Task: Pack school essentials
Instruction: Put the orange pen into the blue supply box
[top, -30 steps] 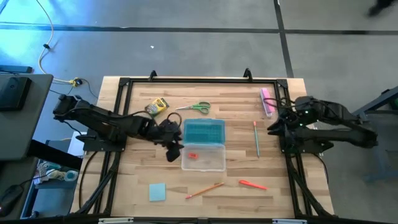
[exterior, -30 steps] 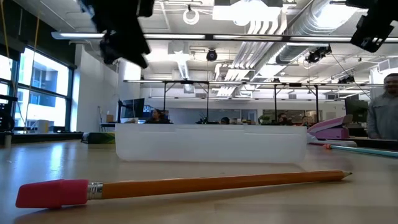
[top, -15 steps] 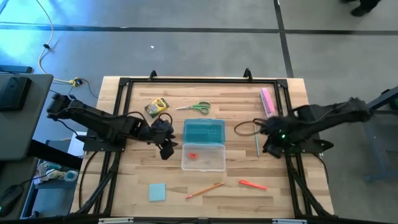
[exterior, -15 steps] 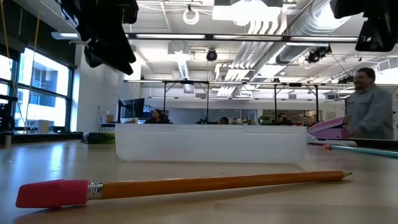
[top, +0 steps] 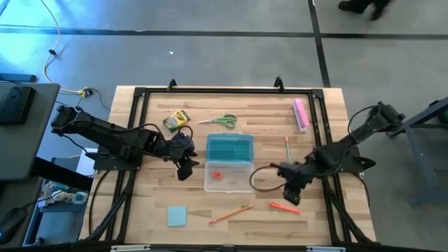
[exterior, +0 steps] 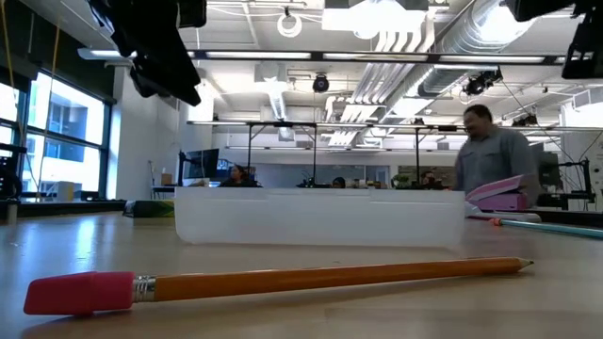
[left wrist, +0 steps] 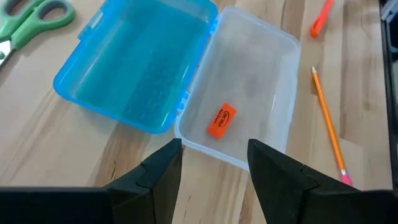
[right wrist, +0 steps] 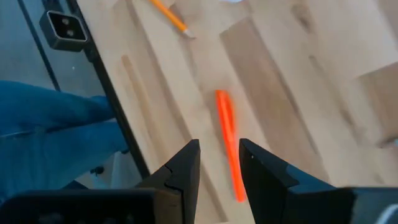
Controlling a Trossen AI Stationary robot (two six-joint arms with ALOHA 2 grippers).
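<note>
Directly below right gripper (right wrist: pixel 219 165), orange pen (right wrist: pixel 227 144)

- Left arm comes in from the left edge, stretched out low, with its hand (top: pixel 183 168) hanging fingers-down and parted, nothing in it.
- Right arm reaches in from the right edge, bent and angled toward the front, its hand (top: pixel 290 192) tipped down, fingers (right wrist: pixel 183 165) apart and empty.
</note>
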